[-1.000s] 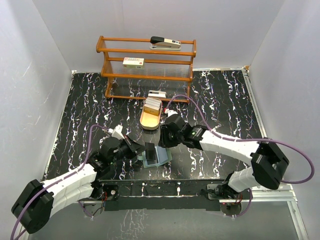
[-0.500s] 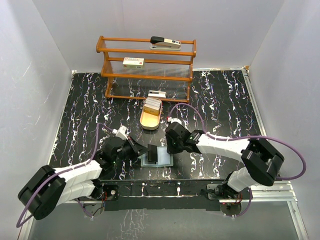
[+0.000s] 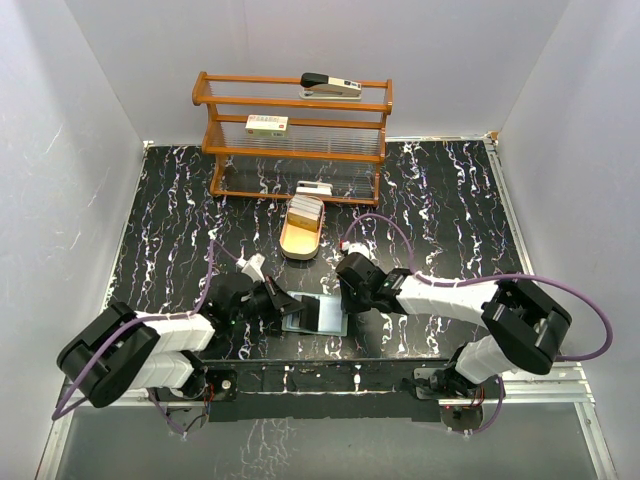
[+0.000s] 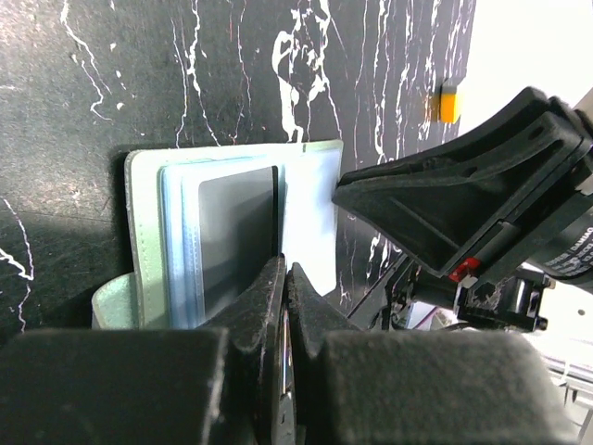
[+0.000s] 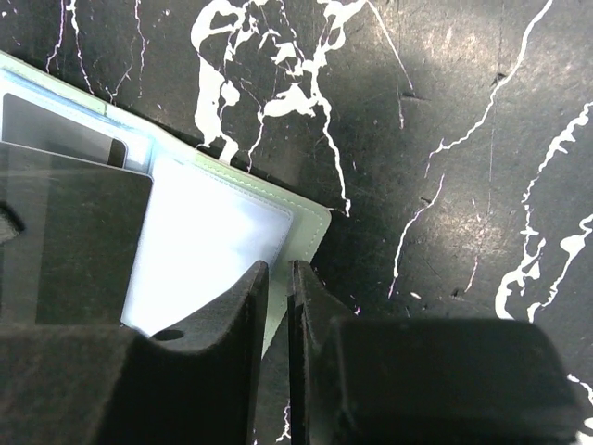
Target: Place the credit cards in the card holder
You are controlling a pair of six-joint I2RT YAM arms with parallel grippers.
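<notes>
The labels on the white boxes (image 3: 267, 124) on the rack (image 3: 295, 150) are too small to read, as is the print on the right gripper's body.

The left gripper (image 4: 283, 278) is pinched tight on a dark card (image 5: 74, 250). The card stands on edge and runs straight out from the fingertips, over the holder (image 3: 325, 316). The holder lies open and flat, pockets up, with its long axis running from one gripper to the other. A second card (image 4: 236, 232) sits in a pocket just left of those fingertips.

The right gripper (image 5: 273, 278) is narrowed to a slit, its tips at the holder's right edge. I cannot tell whether it grips.
</notes>
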